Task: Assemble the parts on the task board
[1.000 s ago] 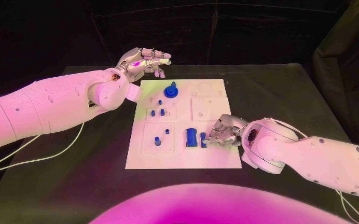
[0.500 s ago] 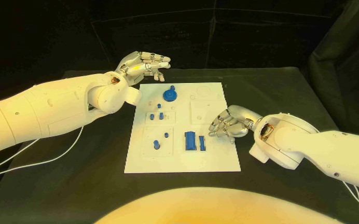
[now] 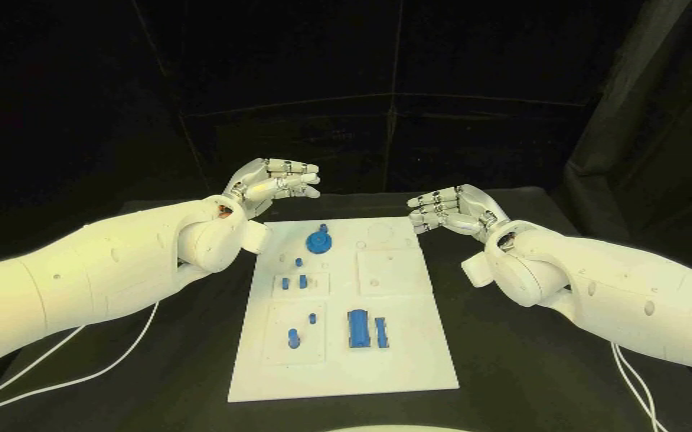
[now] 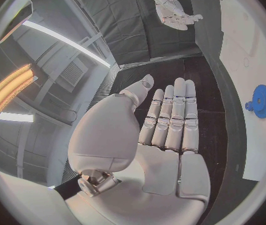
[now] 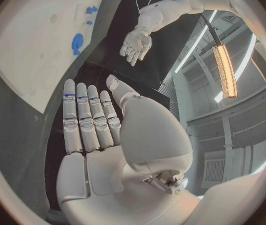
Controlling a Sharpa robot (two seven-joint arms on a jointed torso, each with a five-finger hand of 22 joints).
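right hand [image 3: 450, 210] lifted off task board [image 3: 404, 352], fingers released; left hand [image 3: 271, 185] still hovering near the far left corner

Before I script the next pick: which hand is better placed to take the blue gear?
Left, probably. The left hand hovers open just beyond the board's far left corner, nearer the gear; the right hand hangs open off the far right corner.

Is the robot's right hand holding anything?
No, the right robot hand is open and empty: its fingers lie straight, above the table.
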